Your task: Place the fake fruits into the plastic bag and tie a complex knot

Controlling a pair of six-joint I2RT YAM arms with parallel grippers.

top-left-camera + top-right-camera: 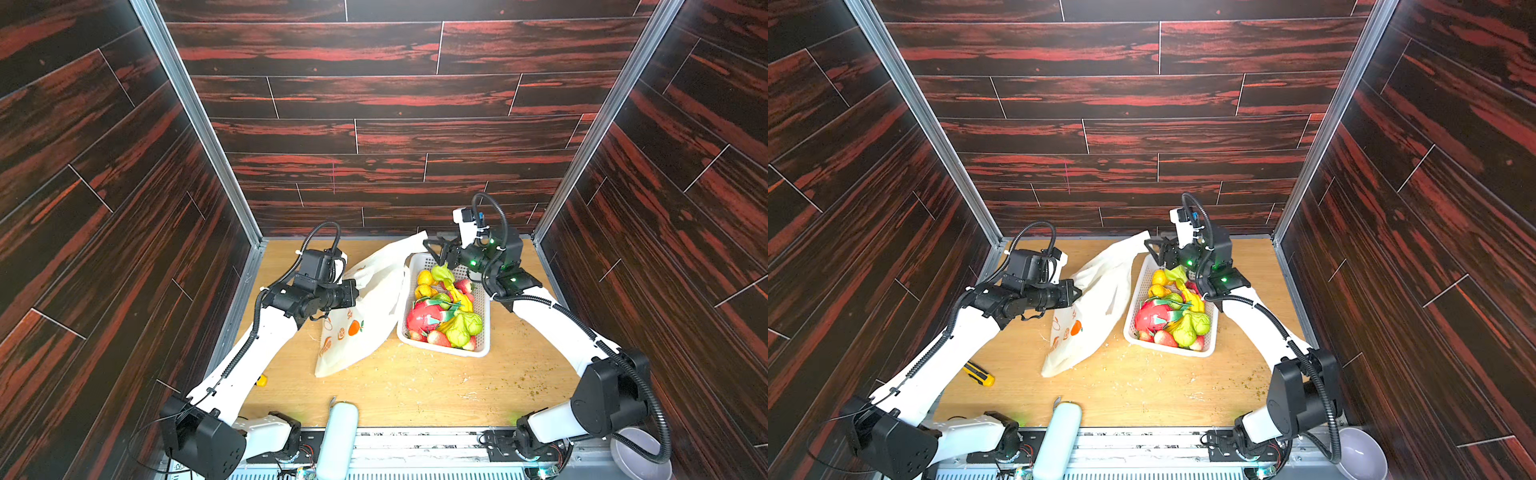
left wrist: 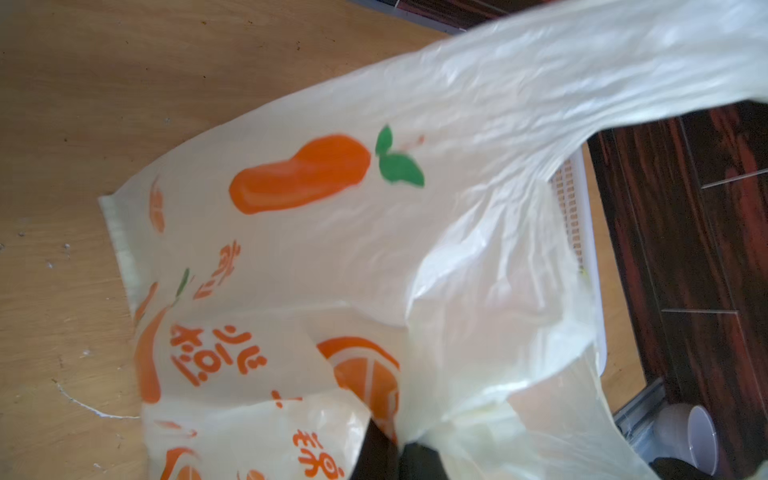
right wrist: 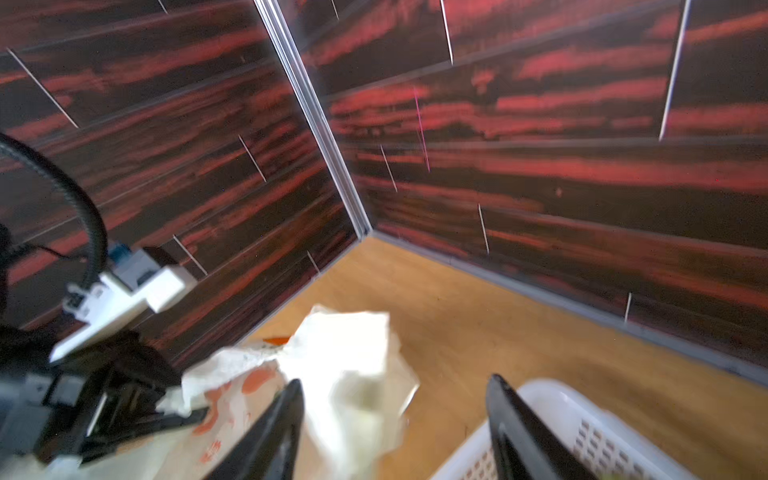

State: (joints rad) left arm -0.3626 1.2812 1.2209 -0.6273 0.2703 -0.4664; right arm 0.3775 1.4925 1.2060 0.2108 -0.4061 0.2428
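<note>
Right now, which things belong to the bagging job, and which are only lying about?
Job: fake fruits, plastic bag, white basket holding the fruits.
Lying about: yellow-black tool, pale bowl, pale green cylinder at the front edge.

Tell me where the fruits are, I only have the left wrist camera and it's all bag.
Observer: All the fake fruits I can see are piled in the white basket, which sits beside the plastic bag.
Operator: What's the other side doing?
Observer: The right gripper is over the basket's far end, jaws open, right by the bag's raised top corner.
Operator: Anything loose lying around?
Observer: A yellow utility knife lies beside the left arm, apart from the bag.
</note>
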